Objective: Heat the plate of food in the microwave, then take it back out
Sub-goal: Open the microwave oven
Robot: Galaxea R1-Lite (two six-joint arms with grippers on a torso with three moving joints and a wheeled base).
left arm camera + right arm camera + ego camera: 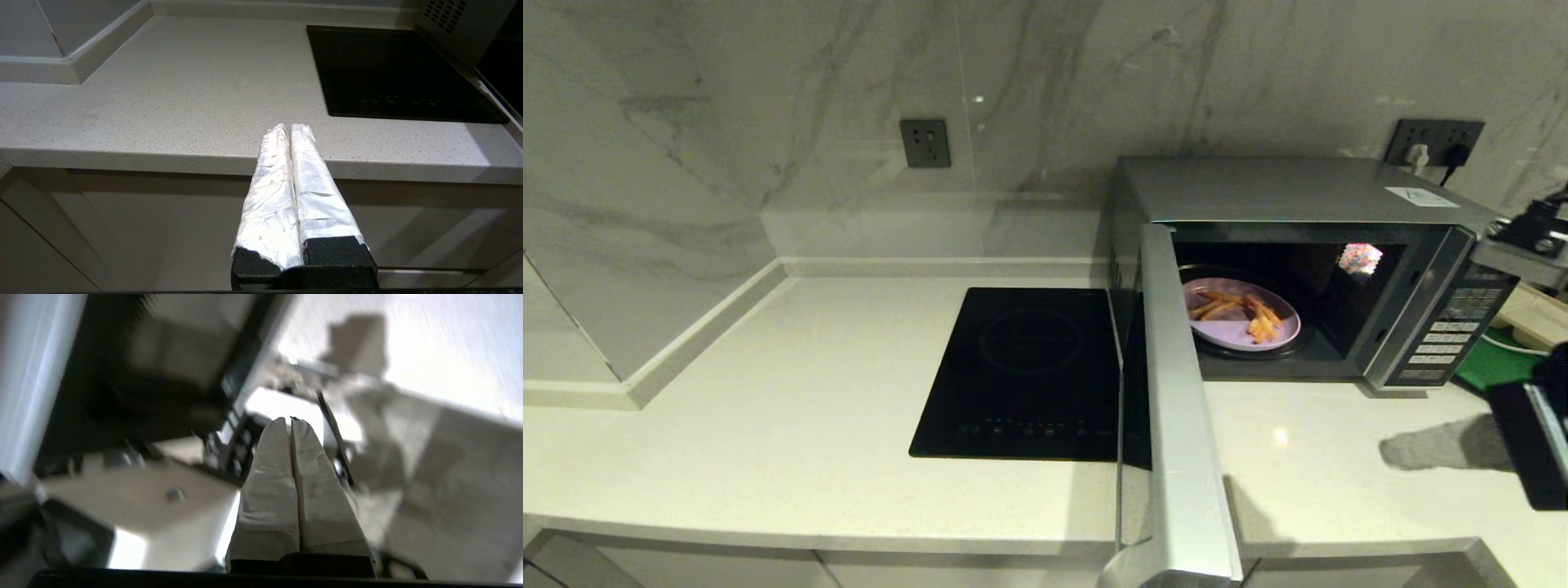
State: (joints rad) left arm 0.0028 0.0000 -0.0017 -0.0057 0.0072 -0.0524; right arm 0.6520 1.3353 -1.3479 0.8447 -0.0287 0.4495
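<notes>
The silver microwave [1282, 188] stands at the back right of the counter with its door [1184, 425] swung wide open toward the front edge. Inside, on the turntable, lies the lilac plate of food [1232, 333] with orange-yellow fries [1262, 317] on it. My right gripper [1392, 451] hovers high over the counter in front of the microwave's button panel [1445, 339], shut and empty, well to the right of the cavity. In the right wrist view the right gripper [291, 421] points at the blurred microwave [163, 367]. My left gripper [289, 127] is shut and empty, parked higher than the counter's front edge.
A flat black induction cooktop [1025, 376] lies left of the open door and also shows as the cooktop [392, 69] in the left wrist view. A green tray [1494, 363] sits right of the microwave. Wall sockets [925, 143] and a plugged outlet [1433, 143] are on the marble wall.
</notes>
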